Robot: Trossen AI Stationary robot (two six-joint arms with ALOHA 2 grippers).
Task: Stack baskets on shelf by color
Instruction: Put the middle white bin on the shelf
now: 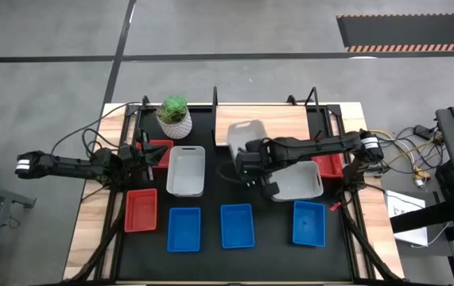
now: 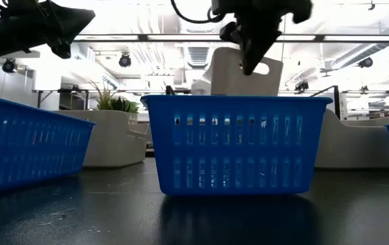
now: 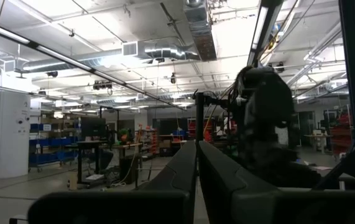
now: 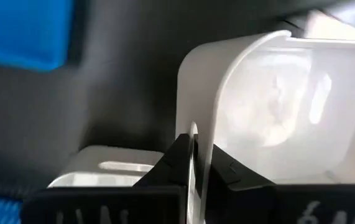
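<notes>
My right gripper (image 1: 249,156) is shut on a white-grey basket (image 1: 246,133), lifted and tipped at the left end of the light-brown shelf (image 1: 290,123). In the low view this basket (image 2: 238,75) hangs above a blue one (image 2: 235,143). A second white-grey basket (image 1: 300,181) lies under my right arm, and a third (image 1: 187,171) stands at centre left. Red baskets (image 1: 141,210) (image 1: 161,151) (image 1: 330,165) and three blue ones (image 1: 237,225) rest on the black tabletop. My left gripper (image 1: 137,157) is shut and empty beside the far-left red basket. My right gripper pinches one end wall of the white-grey basket (image 4: 197,112) at its rim, by the handle slot, with one finger inside the basket and one outside. The basket is lifted clear of the table and tipped, and its open top still faces mostly up.
A green plant in a white ribbed pot (image 1: 174,117) stands at the far left, next to the shelf. The blue baskets form a row along the near side. Cables and a side desk lie beyond the table's right edge (image 1: 417,151).
</notes>
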